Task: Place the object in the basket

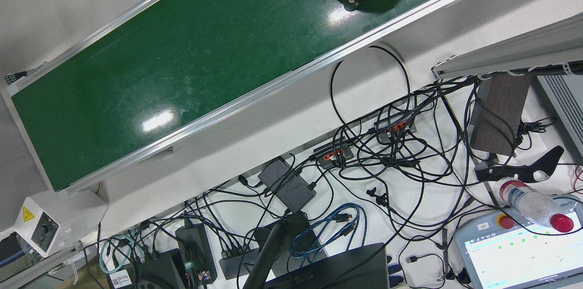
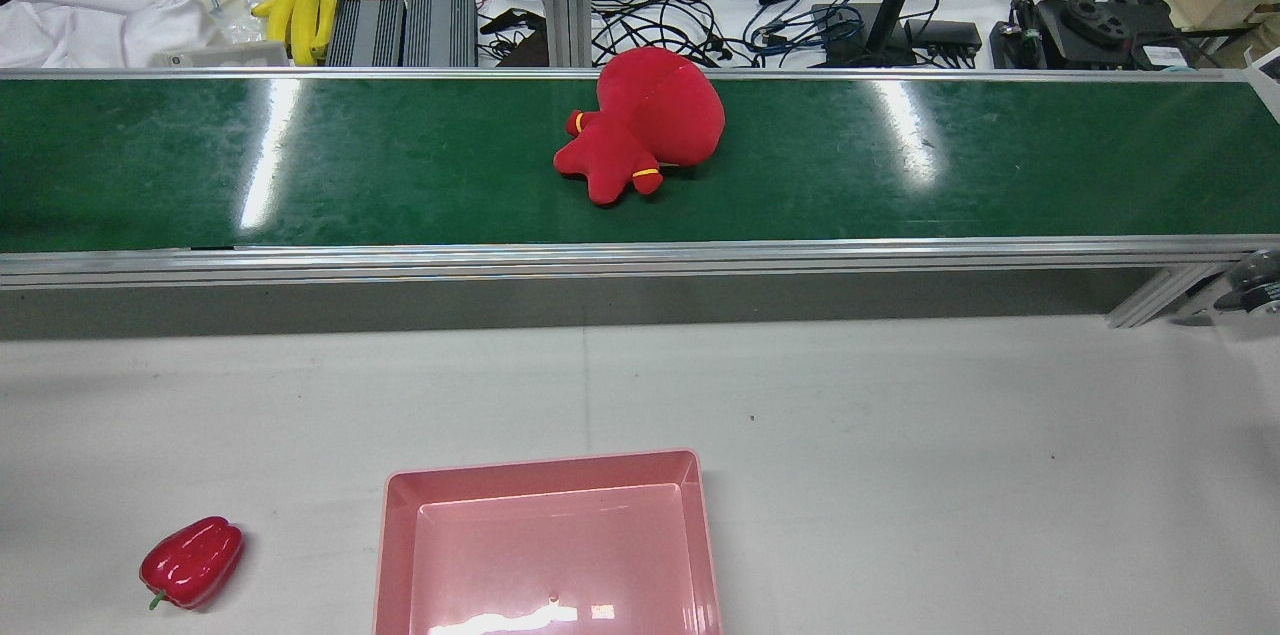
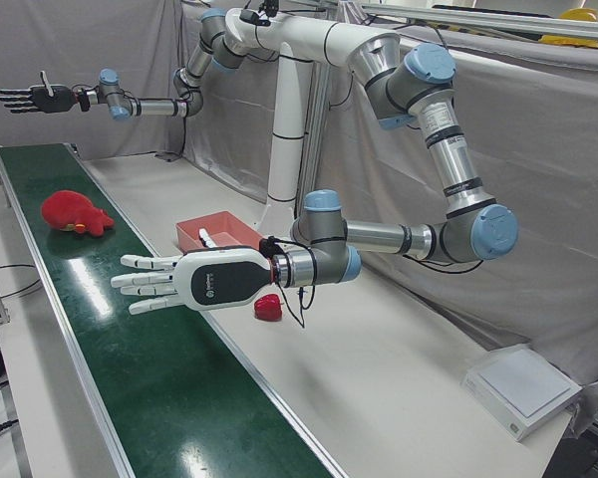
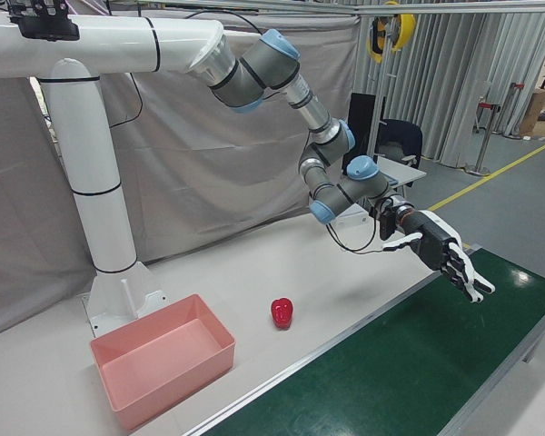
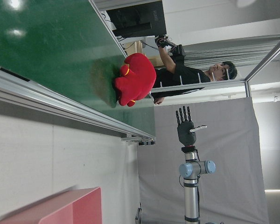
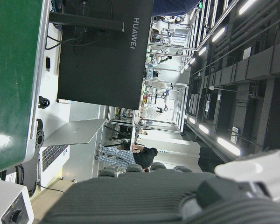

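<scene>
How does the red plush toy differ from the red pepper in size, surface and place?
The plush toy is clearly larger than the pepper. The plush toy looks soft and matte, with small yellow bands on its limbs, while the pepper is smooth and glossy with a green stem. The plush toy lies on the green conveyor belt; the pepper lies on the white table, left of the pink basket in the rear view. Both are red, and no robot hand touches either.

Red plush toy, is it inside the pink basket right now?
No, the red plush toy lies on the green conveyor belt, apart from the empty pink basket.
</scene>
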